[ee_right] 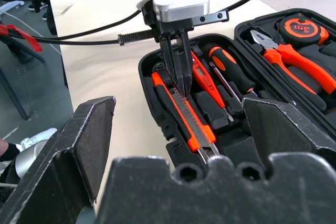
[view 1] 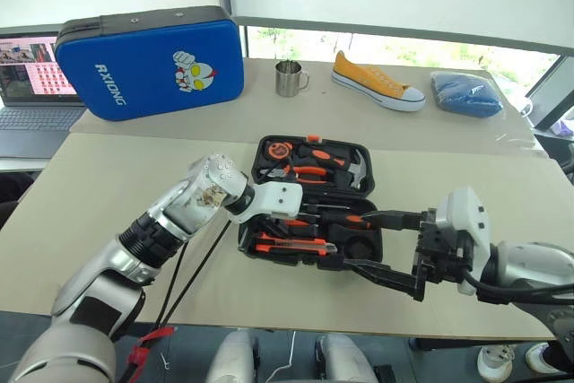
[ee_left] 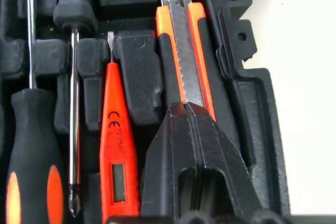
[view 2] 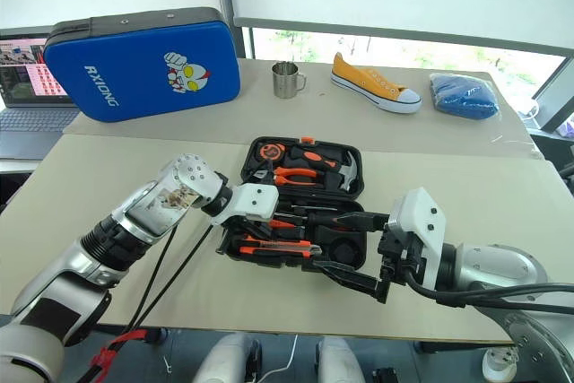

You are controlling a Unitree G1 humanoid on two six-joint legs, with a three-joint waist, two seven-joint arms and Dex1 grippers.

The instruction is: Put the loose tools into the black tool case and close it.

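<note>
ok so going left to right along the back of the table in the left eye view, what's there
laptop → blue case with the cartoon figure → metal mug → yellow sneaker → folded blue cloth

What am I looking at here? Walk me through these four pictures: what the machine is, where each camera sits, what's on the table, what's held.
A two-armed humanoid robot. Two pictures come from its head, looking down; two from cameras on its wrists. On the beige table lies an open black plastic tool case with orange-handled tools in its slots. The left claw, shut, presses its tips on the orange-black utility knife lying in its slot. The right claw is open, holding nothing. Behind: a blue zipped case, a steel mug, a yellow shoe, a laptop.
</note>
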